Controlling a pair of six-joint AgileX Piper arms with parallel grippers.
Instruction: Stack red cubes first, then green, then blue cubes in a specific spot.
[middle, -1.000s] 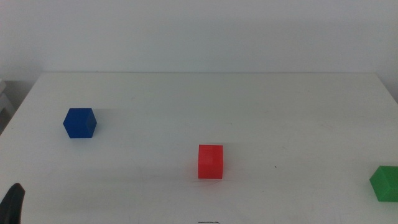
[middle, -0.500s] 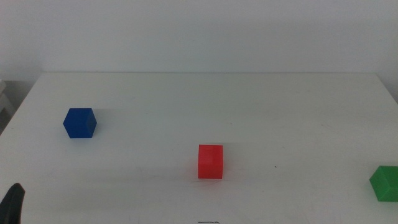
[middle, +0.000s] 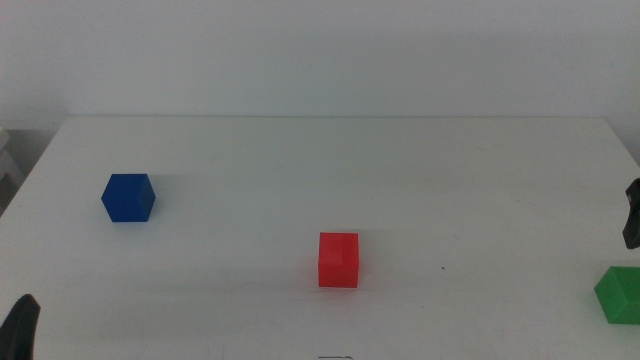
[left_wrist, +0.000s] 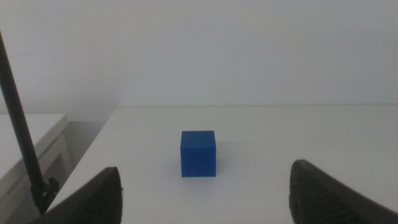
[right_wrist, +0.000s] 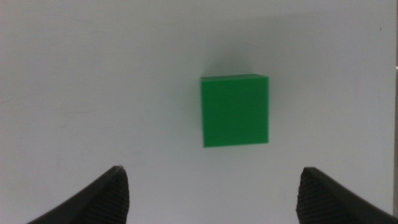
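The red cube sits alone near the middle front of the white table. A blue cube rests at the left, also seen ahead of my left gripper as the blue cube; that gripper is open and waits at the front left corner. The green cube lies at the right edge. My right gripper hovers open above the green cube, its tip showing at the right edge. Nothing is held.
The white table ends at a pale wall behind. A thin dark pole and a low white ledge stand beyond the table's left side.
The right gripper has come into the middle view at the right edge, above the green cube. The cubes and the left gripper have not moved.
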